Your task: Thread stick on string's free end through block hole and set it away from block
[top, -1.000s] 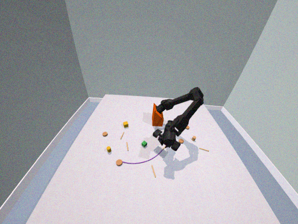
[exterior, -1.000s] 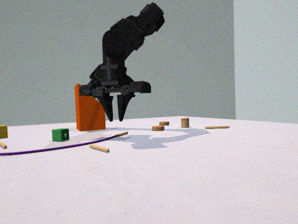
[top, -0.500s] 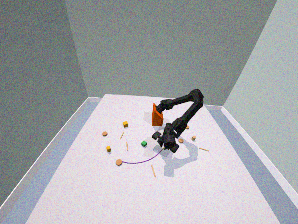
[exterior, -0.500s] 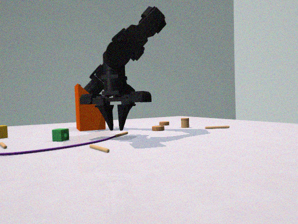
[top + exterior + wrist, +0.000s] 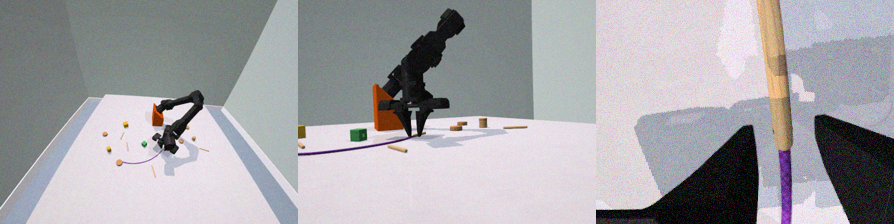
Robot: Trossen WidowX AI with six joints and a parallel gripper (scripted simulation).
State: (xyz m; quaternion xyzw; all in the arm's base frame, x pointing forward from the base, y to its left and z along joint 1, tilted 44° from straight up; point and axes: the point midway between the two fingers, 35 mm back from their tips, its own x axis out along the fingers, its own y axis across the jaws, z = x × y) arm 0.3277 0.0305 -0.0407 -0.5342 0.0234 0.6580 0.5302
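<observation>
The green block (image 5: 144, 143) (image 5: 356, 135) sits on the table, a hole showing in one side in the exterior view. The purple string (image 5: 140, 163) (image 5: 348, 149) (image 5: 785, 185) curves from the round button (image 5: 119, 162) to the thin wooden stick (image 5: 422, 133) (image 5: 776, 85), which lies on the table. My gripper (image 5: 414, 136) (image 5: 784, 130) is partly open and points down, its tips low near the table. One finger is on each side of the stick's string end, with gaps showing in the wrist view. The arm hides most of the stick in the top view.
A tall orange wedge (image 5: 157, 121) (image 5: 388, 118) stands behind the gripper. A loose stick (image 5: 153, 171) (image 5: 397, 148) lies in front, another stick (image 5: 204, 149) (image 5: 515, 127) at the right. Loose buttons and a wooden cylinder (image 5: 194, 138) (image 5: 483, 122) are right; a yellow cube (image 5: 125, 124) is left.
</observation>
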